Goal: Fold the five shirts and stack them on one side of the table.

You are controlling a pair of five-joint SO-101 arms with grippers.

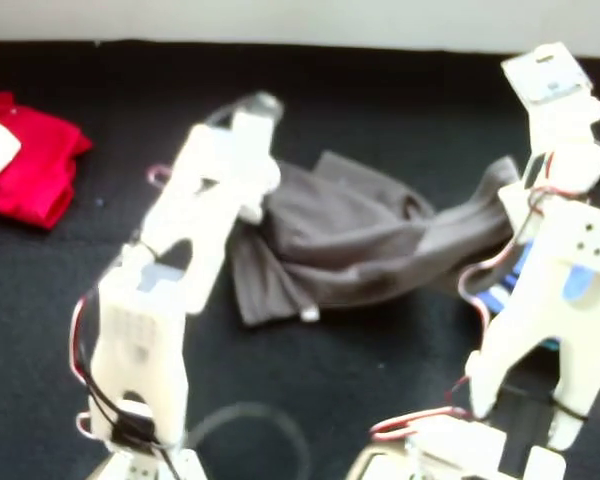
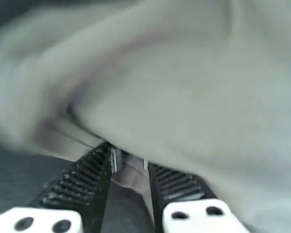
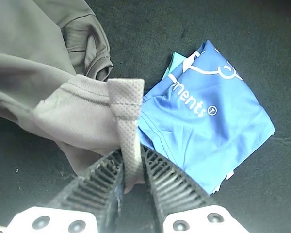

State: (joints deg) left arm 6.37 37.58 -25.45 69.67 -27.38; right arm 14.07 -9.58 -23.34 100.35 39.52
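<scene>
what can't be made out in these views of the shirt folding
High view: the blue shirt is mostly hidden behind the right arm; the red shirt is cut by the edge.
Left wrist view: the grey shirt is blurred close to the camera, so which part the left tool is at is unclear.
Right wrist view: a green cloth is nearly covered by the blue shirt.

Black table point(image 1: 380, 90), dark matte top.
Carries crumpled grey shirt point(image 1: 350, 240) mid-table, red shirt point(image 1: 35, 165) near one edge, blue shirt point(image 3: 208, 121) touching the grey.
</scene>
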